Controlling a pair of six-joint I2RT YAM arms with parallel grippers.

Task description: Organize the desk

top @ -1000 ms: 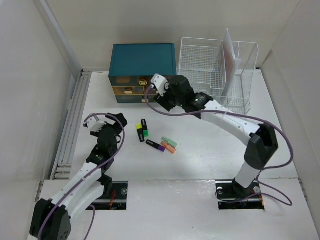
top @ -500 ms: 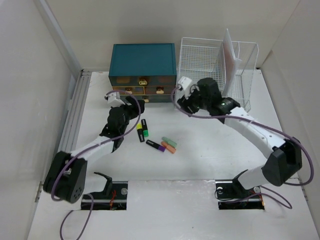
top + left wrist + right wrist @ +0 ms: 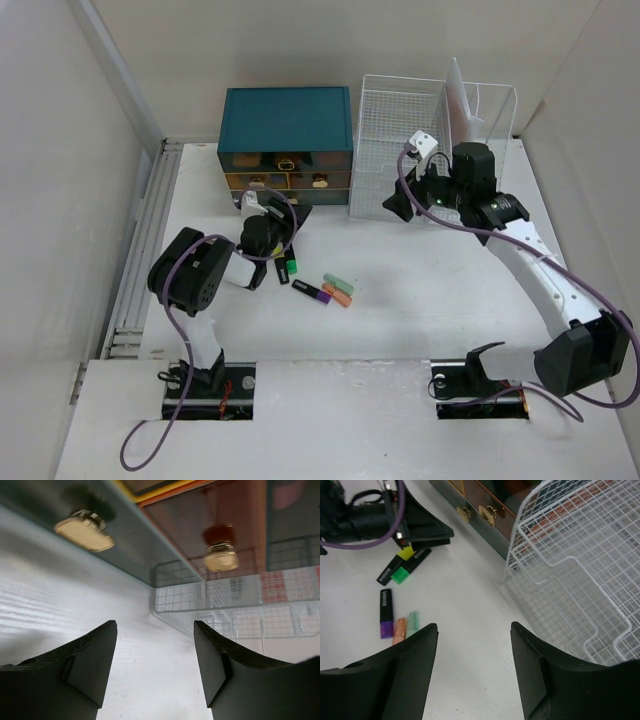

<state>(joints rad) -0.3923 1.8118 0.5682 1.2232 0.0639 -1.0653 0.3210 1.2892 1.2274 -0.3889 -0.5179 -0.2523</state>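
Observation:
The white desk (image 3: 420, 300) carries several highlighters: green (image 3: 292, 266), purple (image 3: 312, 291), orange (image 3: 337, 296) and mint (image 3: 340, 283). The right wrist view shows them too, with a yellow one (image 3: 406, 553) beside the green one (image 3: 400, 574). My left gripper (image 3: 295, 218) is open and empty, low over the desk just in front of the teal drawer chest (image 3: 285, 125); a gold handle (image 3: 84, 527) shows close ahead. My right gripper (image 3: 395, 205) is open and empty above the desk, in front of the wire rack (image 3: 430, 140).
The wire-mesh rack (image 3: 575, 565) holds white sheets at its right side. Grooved rails (image 3: 150, 240) run along the desk's left edge. The left arm (image 3: 200, 275) is folded back over the left part of the desk. Walls close in on both sides.
My left gripper has swung forward and right to the front of the drawer chest. My right gripper has drawn away from the chest, rightward to the front of the wire rack.

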